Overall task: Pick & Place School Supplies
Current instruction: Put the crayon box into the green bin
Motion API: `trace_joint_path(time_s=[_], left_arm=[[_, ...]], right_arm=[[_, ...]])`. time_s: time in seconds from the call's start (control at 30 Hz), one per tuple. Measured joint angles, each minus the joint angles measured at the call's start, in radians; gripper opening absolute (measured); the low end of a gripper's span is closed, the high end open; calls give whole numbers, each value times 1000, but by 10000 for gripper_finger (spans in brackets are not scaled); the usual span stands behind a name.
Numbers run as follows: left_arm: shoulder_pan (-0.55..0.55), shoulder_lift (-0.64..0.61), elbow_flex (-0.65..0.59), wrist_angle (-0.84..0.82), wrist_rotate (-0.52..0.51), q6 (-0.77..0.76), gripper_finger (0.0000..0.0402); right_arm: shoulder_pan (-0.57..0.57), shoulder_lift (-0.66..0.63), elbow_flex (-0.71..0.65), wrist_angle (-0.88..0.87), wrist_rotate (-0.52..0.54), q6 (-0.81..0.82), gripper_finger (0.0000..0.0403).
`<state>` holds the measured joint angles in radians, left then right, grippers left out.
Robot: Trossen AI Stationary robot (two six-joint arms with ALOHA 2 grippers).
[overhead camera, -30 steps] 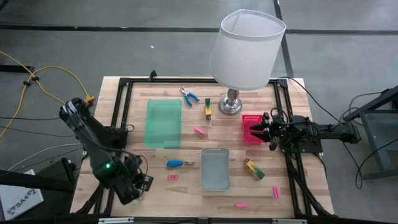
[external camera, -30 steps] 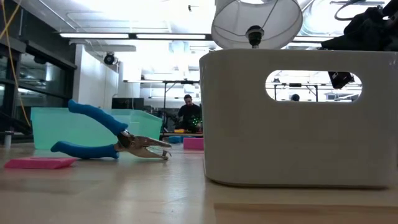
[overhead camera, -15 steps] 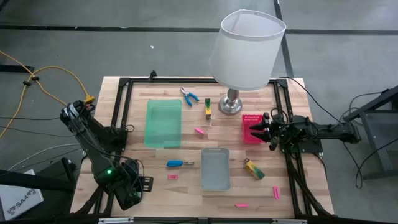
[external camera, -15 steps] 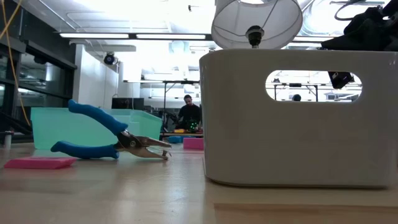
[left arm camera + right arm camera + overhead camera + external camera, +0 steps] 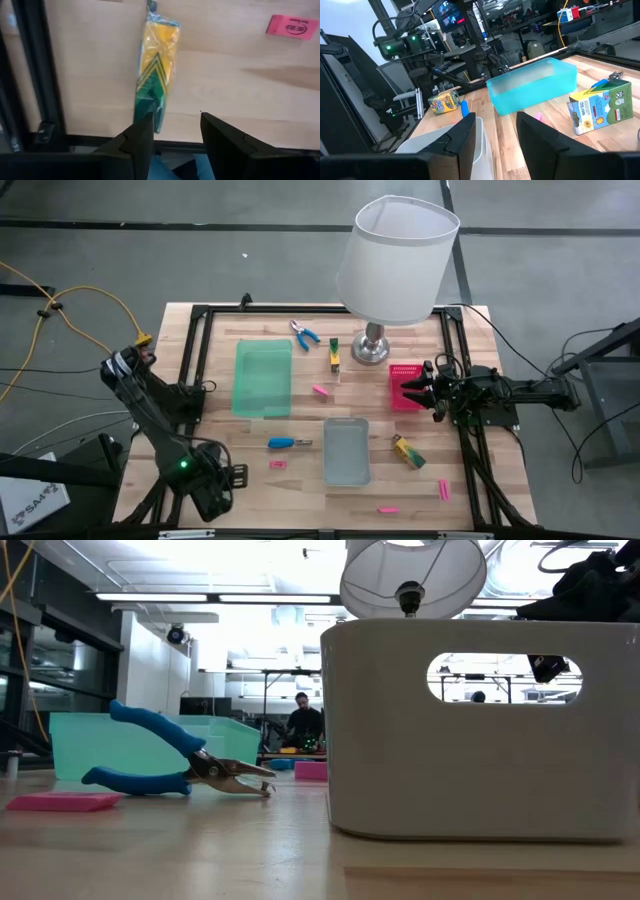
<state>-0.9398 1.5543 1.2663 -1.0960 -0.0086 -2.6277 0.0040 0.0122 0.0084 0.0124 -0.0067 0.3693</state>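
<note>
1. Since the earlier high view, only the left arm has moved: its head has gone lower and a little to the right in the lower left of the frame; the right arm has not shifted.
2. Left gripper (image 5: 172,132) has its fingers apart with a clear gap and holds nothing; it hangs over the table's lower-left part.
3. Right gripper (image 5: 418,390) also stands partly open and empty, over the pink tray (image 5: 404,372) at centre right.
4. Outward from it lie the supplies, none yet in a tray: a yellow-and-green pack (image 5: 408,451) lower right, a yellow-and-green box (image 5: 334,354) upper centre, the pliers (image 5: 304,332) above the green tray (image 5: 263,378), the screwdriver (image 5: 285,443) left of the grey tray (image 5: 346,450), and pink bars (image 5: 321,390) scattered about.
5. My judgement: the lamp (image 5: 396,260) stands just beside the right arm's path, so a high swing may knock it.
6. Flat bars may slip from the fingers if they close too high.
</note>
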Motion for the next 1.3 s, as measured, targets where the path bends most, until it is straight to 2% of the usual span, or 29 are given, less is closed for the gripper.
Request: trace_joint_path(time_s=[0.17, 0.8, 1.3], left_arm=[[-29, 14, 0, 28, -80, -31, 156], [-78, 9, 0, -13, -45, -80, 157], [-78, 72, 0, -14, -48, -67, 199]], right_arm=[[0, 0, 0, 0, 0, 0, 134], [0, 0, 0, 0, 0, 0, 134], [0, 0, 0, 0, 0, 0, 134]])
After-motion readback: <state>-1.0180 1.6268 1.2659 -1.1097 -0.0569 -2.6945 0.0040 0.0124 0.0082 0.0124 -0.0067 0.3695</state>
